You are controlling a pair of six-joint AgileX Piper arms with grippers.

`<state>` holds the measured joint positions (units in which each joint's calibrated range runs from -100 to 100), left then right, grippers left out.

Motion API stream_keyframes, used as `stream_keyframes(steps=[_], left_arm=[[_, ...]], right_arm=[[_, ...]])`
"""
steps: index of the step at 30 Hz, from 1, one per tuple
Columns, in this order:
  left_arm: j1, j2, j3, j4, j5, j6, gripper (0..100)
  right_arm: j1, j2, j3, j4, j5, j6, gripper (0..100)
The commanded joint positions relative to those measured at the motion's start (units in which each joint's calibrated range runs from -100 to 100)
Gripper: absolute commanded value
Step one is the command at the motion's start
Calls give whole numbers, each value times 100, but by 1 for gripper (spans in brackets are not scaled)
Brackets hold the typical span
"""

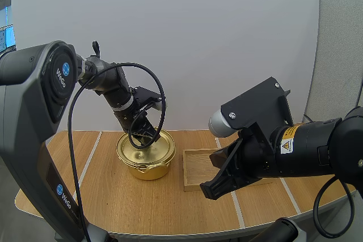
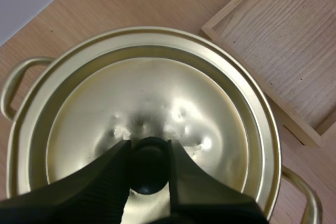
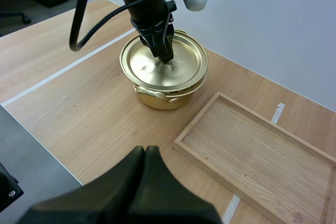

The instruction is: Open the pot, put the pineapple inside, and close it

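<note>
While the L gripper [image 2: 149,148] sits down on the lid [image 2: 157,93], its two fingers [image 2: 113,171] pinch the black knob [image 2: 149,177] between them, ribbed faces against the knob's sides. Lid lies askew on the gold pot [image 1: 148,165], not yet seated in its rim, so the pot's not fully closed. Pot stands on the wooden table [image 1: 113,196], left of centre in the high view. Its two loop handles [image 2: 13,85] stick out on opp. sides. Wooden tray [image 1: 195,168] lies flat just beside the pot on its right – not touching, w/ a narrow strip of table between them. R gripper [image 3: 144,153] hangs above the table toward its near edge, well apart from the pot – fingers pressed together as one dark wedge, nothing held. In the high view its tip shows by the tray's near corner on the pot side. From the right wrist view, the L gripper comes down at a slant onto the lid's centre.
</note>
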<state>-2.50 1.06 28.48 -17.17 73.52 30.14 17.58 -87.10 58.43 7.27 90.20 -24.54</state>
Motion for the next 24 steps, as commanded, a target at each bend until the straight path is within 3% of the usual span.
stream_keyframes(steps=[1,20,22,24], left_arm=[[-15,-4,-16,-139,142,20,0],[-15,200,-16,-234,325,59,1],[-15,200,-16,-234,360,59,13],[-15,200,-16,-246,490,59,37]], right_arm=[[-17,-49,23,-50,-30,-1,0],[-17,-49,23,-50,-30,-1,0],[-17,-49,23,-50,-30,-1,0],[-17,-49,23,-50,-30,-1,0]])
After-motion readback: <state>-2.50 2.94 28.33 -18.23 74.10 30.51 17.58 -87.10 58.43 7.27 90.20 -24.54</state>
